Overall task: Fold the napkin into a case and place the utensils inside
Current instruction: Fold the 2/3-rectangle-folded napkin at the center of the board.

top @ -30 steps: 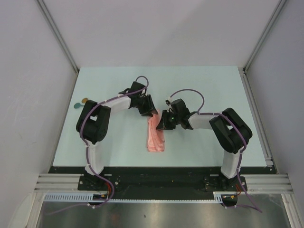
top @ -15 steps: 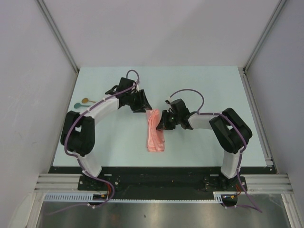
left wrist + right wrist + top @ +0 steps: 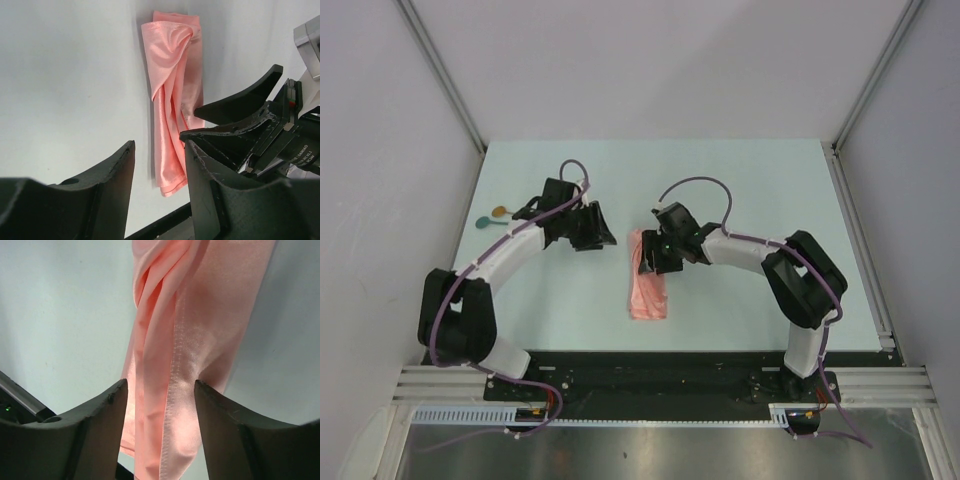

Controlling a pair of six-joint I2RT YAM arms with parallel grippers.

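Pink and shiny, the napkin (image 3: 647, 290) lies in the middle of the pale green counter (image 3: 750, 190). It is folded into a long thin strip that runs from 6 o'clock to 12 o'clock. The right claw (image 3: 648, 258) sits over its middle, fingers apart, with cloth showing between them. Just beside it at 9 o'clock, the left claw (image 3: 594, 232) is apart too and holds nothing. Two spoons (image 3: 492, 216) lie far off at 10 o'clock.
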